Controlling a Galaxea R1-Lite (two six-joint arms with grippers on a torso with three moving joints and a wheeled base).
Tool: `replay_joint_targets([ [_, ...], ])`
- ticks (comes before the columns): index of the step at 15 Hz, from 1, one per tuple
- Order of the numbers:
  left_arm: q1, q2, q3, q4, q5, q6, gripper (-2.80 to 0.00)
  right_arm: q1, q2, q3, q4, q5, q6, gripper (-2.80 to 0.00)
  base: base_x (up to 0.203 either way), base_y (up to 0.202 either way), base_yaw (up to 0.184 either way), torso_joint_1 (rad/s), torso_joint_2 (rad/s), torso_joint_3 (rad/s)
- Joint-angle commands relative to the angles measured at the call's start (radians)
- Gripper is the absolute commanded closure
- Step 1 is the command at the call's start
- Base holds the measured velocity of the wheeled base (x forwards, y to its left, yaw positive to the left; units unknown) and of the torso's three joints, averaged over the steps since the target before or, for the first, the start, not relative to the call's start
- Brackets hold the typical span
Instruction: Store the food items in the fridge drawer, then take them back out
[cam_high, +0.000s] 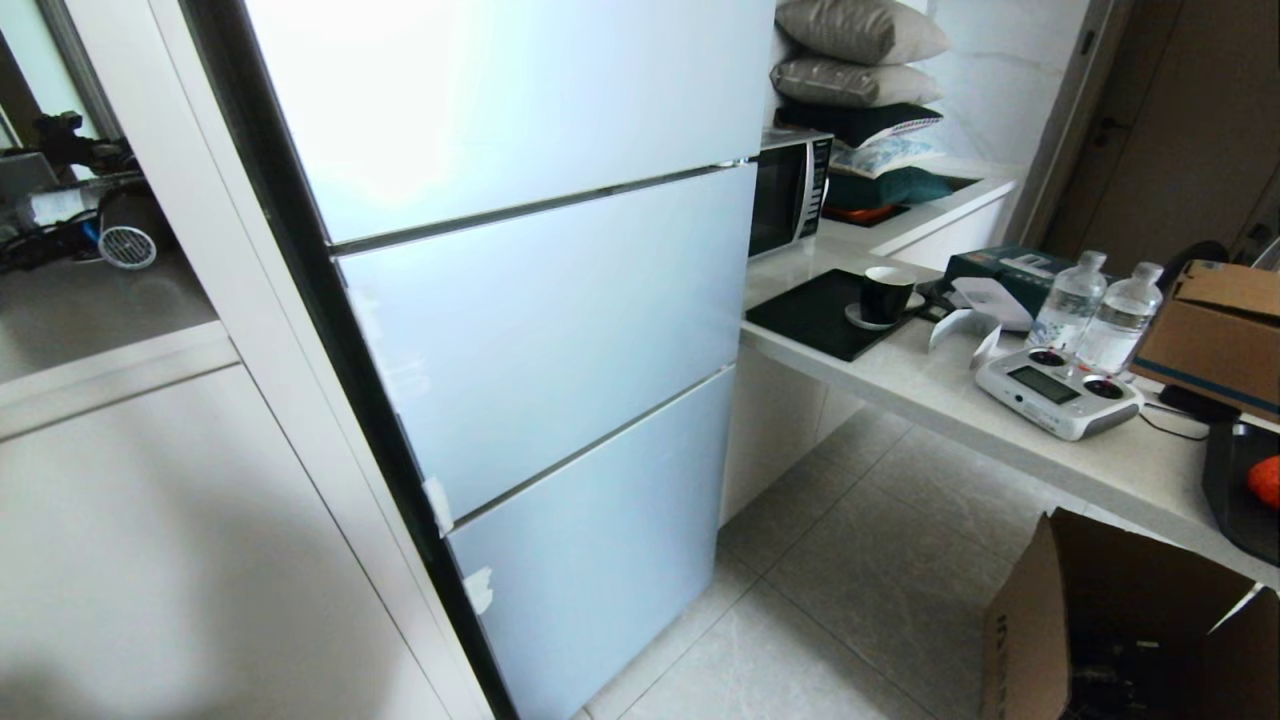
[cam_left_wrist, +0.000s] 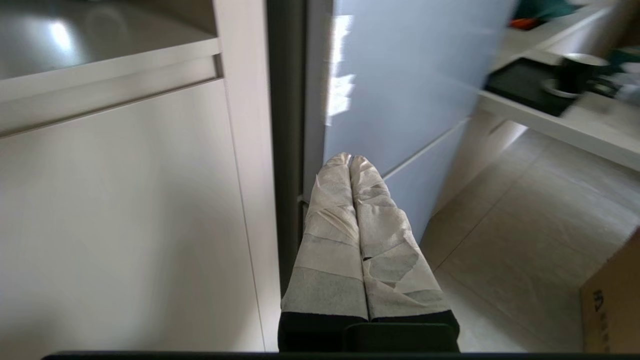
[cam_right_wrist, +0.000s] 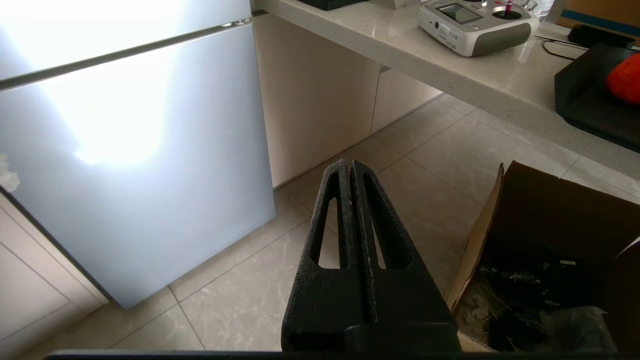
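- Fridge fills centre-left of head view, all three fronts closed; drawer itself not visible, prob. behind one of the lower fronts, can't tell which.
- Seams between fronts run as slanted lines, rising toward upper right of head view; so each front's long axis lies along that slant, and a drawer behind would prob. pull out toward the camera.
- White tape scraps sit on fridge's left edge, lower centre of head view, by the seam above the bottom front.
- Left gripper: taped jaws pressed together, nothing between them. Tips point at the dark gap where fridge meets white cabinet, centre of left wrist view, short of touching.
- Right gripper: black jaws clenched, empty, over floor tiles; fridge's bottom front lies at left of right wrist view, well apart.
- Judgement: left arm nearer the fridge's edge, so likelier to open it; jaws would need to part first.
- Food: one red-orange piece on black tray, on table at far right edge of head view; same piece in upper right of right wrist view. Rounded, no clear long axis. Other pieces not seen.
- Right arm is nearer the food.
- Cardboard box stands open on floor below table, lower right.
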Motion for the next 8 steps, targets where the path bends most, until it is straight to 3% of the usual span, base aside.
replay_joint_targets([
  [1, 0.011, 0.287, -0.049, -0.053, 0.032, -0.017, 0.00, 0.000, 0.000, 0.000, -0.002, 0.000, 0.001, 0.00, 0.000, 0.000, 0.000, 0.000, 0.00, 0.000],
  [4, 0.037, 0.587, -0.077, -0.287, 0.100, -0.047, 0.00, 0.000, 0.000, 0.000, -0.002, 0.000, 0.001, 0.00, 0.000, 0.000, 0.000, 0.000, 0.00, 0.000],
  [8, 0.066, 0.901, -0.089, -0.605, 0.131, -0.065, 0.00, 0.000, 0.001, 0.000, -0.002, 0.000, 0.002, 0.00, 0.000, 0.000, 0.000, 0.000, 0.00, 0.000],
])
